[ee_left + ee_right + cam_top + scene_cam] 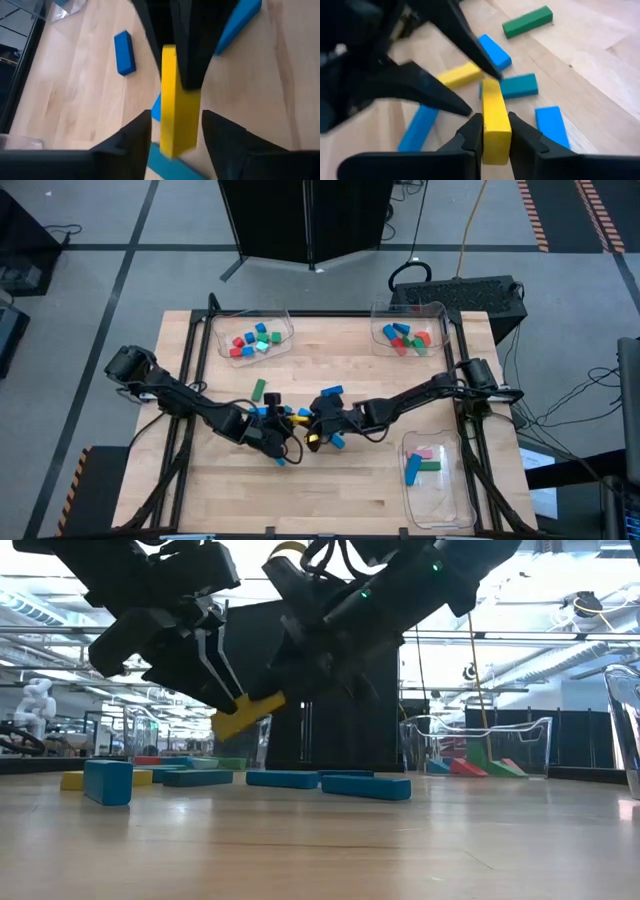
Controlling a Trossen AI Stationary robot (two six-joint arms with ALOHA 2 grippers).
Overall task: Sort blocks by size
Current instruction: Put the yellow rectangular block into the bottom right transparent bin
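Centrally, the right hand (pixel 496 134) clamps a yellow block (pixel 495 120) lifted off the worktop (pixel 350 490). Beside it, the left hand (pixel 172 131) stands open, untouching. Loose blocks (pixel 365 786) lie below.

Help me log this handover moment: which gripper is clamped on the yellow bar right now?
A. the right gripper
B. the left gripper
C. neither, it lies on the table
A: in the right wrist view the right gripper has its fingers pressed on both sides of the yellow bar, while the left gripper stands open with gaps either side of it.
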